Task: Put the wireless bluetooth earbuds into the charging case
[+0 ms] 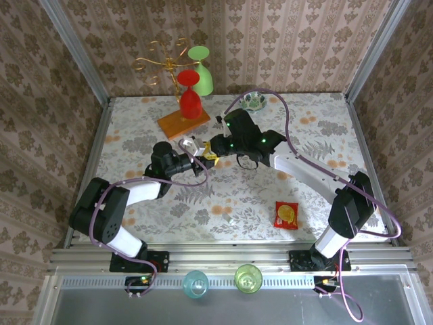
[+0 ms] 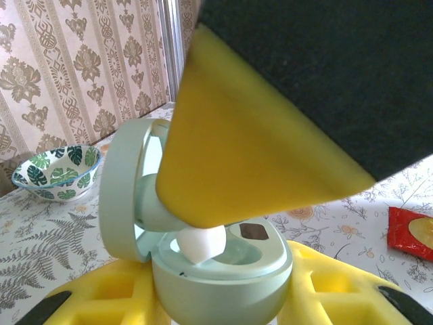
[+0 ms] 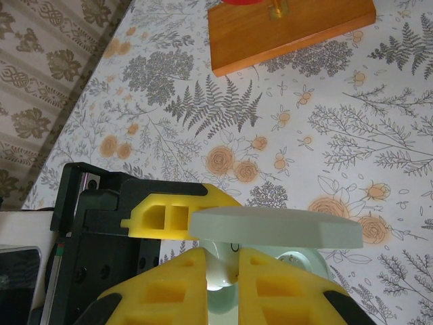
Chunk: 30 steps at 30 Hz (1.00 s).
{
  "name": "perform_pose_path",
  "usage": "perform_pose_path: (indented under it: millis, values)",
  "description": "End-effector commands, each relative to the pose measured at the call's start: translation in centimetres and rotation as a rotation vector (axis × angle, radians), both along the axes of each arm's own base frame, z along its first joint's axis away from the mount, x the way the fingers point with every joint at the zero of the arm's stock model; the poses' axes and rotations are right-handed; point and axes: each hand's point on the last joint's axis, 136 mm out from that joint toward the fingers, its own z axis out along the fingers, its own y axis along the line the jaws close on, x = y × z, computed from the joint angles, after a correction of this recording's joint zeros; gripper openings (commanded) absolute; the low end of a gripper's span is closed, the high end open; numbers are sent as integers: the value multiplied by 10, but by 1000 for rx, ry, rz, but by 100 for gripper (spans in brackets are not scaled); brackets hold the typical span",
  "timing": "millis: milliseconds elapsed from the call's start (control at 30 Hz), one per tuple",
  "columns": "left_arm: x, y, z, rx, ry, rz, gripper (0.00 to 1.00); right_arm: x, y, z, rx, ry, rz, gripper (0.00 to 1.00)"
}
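Note:
A pale mint charging case is upright with its lid swung open, and my left gripper is shut on its base, yellow fingers on both sides. My right gripper is shut on a white earbud. The earbud hangs tip-down at the left socket of the case, touching its rim. In the top view both grippers meet at table centre, left gripper and right gripper, beside the case. The right wrist view has the lid edge-on above the earbud.
A wooden board with a red and a green glass and a gold wire stand sits at the back. A leaf-patterned bowl is behind the arms. A red snack packet lies front right. Two cups stand beyond the near edge.

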Motion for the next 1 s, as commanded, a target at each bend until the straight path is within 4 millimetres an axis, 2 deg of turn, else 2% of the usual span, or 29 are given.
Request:
perform_pose_path:
  millis: [0,533,767,967]
  values:
    - [6,2,9,-34,-35,18,21,-5,-2,6,-15,-20,4,13]
    - [8,3,12,-43,-36,31,20,-7,-8,-4,-50,-13,-1,13]
    - [10,3,15,-45,-43,41,20,-11,4,-10,-41,20,52,14]
    - [10,4,21,-61,-54,42,19,-11,1,-14,-74,22,54,16]
